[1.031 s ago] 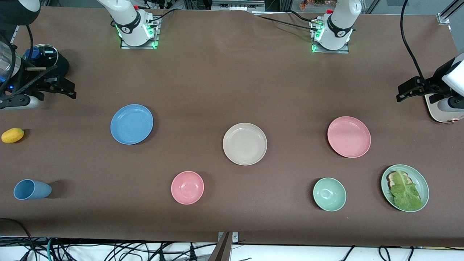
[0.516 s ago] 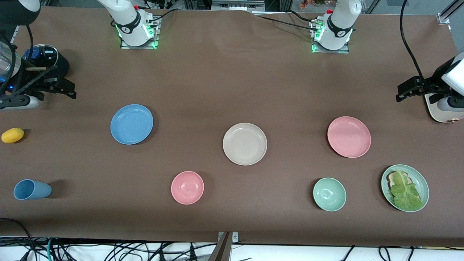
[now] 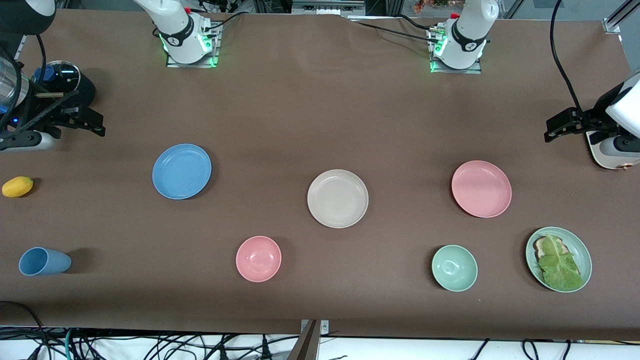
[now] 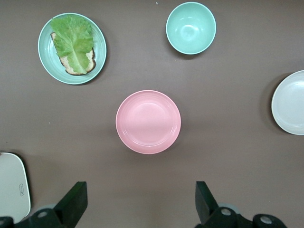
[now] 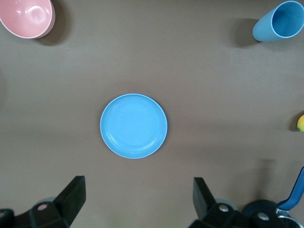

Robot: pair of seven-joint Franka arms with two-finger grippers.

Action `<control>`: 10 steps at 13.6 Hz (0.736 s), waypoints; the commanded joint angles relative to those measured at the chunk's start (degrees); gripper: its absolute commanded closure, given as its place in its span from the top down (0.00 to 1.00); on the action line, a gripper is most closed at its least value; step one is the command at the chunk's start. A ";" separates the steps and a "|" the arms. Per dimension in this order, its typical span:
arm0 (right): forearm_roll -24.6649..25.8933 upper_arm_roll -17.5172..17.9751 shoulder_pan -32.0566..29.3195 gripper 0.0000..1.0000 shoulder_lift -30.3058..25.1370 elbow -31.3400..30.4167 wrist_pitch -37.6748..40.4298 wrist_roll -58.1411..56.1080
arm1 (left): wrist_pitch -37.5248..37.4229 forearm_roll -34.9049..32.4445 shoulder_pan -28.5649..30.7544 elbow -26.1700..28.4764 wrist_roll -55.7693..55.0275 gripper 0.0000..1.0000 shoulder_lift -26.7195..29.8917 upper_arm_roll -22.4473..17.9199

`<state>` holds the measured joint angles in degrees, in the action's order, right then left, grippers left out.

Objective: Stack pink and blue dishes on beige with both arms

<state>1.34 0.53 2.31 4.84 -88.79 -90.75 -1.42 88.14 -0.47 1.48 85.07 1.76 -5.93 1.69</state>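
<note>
**Front view: three plates lie apart, both grippers open and empty**

Beige plate (image 3: 337, 198) sits mid-frame on the brown table (image 3: 300, 110), nothing on it. Blue plate (image 3: 181, 171) lies toward the right arm's end, pink plate (image 3: 481, 188) toward the left arm's end, both well apart from the beige one.

Lower in frame: blue cup (image 3: 44, 261) on its side, pink bowl (image 3: 258, 258), green bowl (image 3: 454, 268), and a green plate (image 3: 586, 250) with lettuce (image 3: 557, 262) on bread. A yellow fruit (image 3: 17, 186) sits at the frame edge by the right arm's end.

Right gripper (image 3: 92, 125) is up over the table's end strip, fingers spread wide, holding nothing. Its wrist view has the blue plate centred. Left gripper (image 3: 552, 130) is the same at its own end: fingers apart, empty, with the pink plate centred in its wrist view.
</note>
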 commanded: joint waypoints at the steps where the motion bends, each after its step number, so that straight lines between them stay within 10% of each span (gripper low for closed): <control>1: 0.24 0.18 -0.03 1.00 -0.01 0.98 0.48 0.81 | -0.34 0.55 0.19 -1.40 1.31 1.00 -0.66 0.06; 10: 0.24 0.09 -0.20 1.00 0.08 0.90 -0.04 0.19 | -0.34 0.56 -0.17 -1.57 1.31 1.00 -0.84 0.06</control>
<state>1.34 0.50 2.31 4.84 -88.79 -90.92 -1.42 88.14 -0.47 1.31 85.07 1.77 -5.94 1.73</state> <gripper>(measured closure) 0.000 0.000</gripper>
